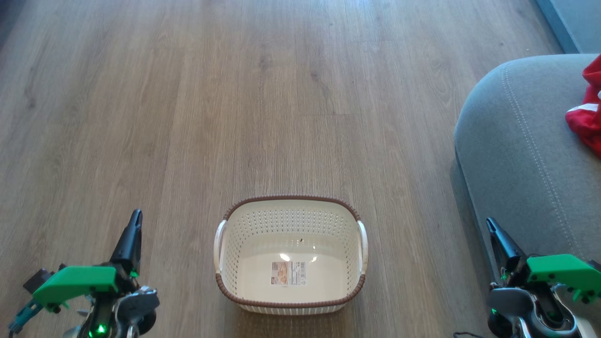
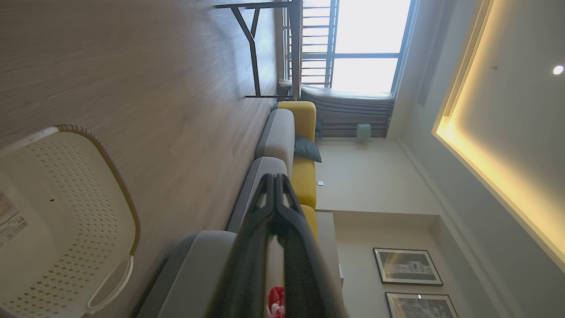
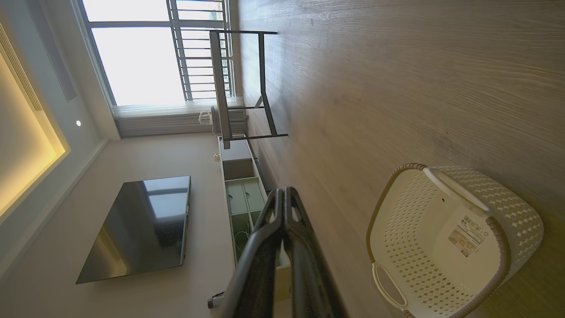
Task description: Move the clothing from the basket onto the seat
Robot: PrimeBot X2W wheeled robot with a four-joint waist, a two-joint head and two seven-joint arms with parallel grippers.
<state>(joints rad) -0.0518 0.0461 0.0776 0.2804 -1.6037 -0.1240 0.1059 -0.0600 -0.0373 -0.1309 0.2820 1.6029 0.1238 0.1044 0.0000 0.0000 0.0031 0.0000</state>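
Quantities: one basket (image 1: 291, 220), one seat (image 1: 516, 155), one red heap of clothing (image 1: 587, 122). Two hands: left hand (image 1: 135, 218), right hand (image 1: 490, 224). Two framed pictures (image 2: 407, 266), one television (image 3: 141, 227).

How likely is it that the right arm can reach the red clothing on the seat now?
Probably yes. The right gripper hangs, fingers closed, by the edge of the seat, and only bare grey cushion lies between it and the clothing.

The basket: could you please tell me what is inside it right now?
The basket holds just a sticker label on its bottom, which hides the patch beneath it. The red clothing lies on the grey seat instead.
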